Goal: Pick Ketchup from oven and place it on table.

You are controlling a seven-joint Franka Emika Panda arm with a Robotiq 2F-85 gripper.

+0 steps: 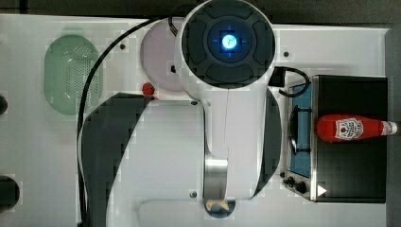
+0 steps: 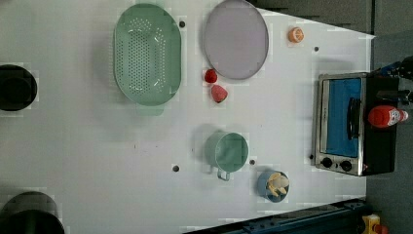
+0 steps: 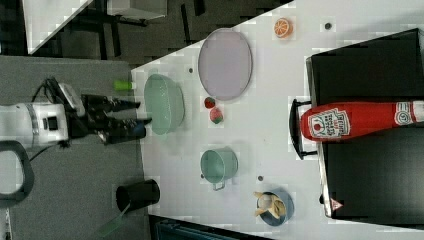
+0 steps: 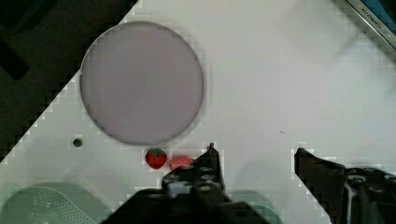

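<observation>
The white table (image 2: 97, 161) is spreading out under me, dotted with a few dark holes. My gripper (image 4: 254, 154) is hanging high above it, fingers (image 4: 212, 161) spread wide with nothing between them.

Just below them in the wrist view two strawberries (image 4: 156, 158) are lying side by side, touching the edge of the lilac plate (image 4: 142, 81). In the left view a green colander (image 2: 147, 53) is sitting at upper left of the frame, a green cup (image 2: 228, 152) and a blue bowl (image 2: 273, 185) lower down, and an orange slice (image 2: 295, 34) at the top.

Farthest off, at the right edge of that frame, the oven (image 2: 350, 165) is standing with its door closed. The ketchup (image 1: 352, 128) is lying on its side on the black roof, not inside, cap pointing away from the door.

I am judging the bottle light, smooth and slightly squeezable, and round enough to roll. I would be closing across its middle, over the label, rather than the tapering neck.

The roof around it is bare, so coming down from above looks open; the table between cup and oven is offering room to set it down.
</observation>
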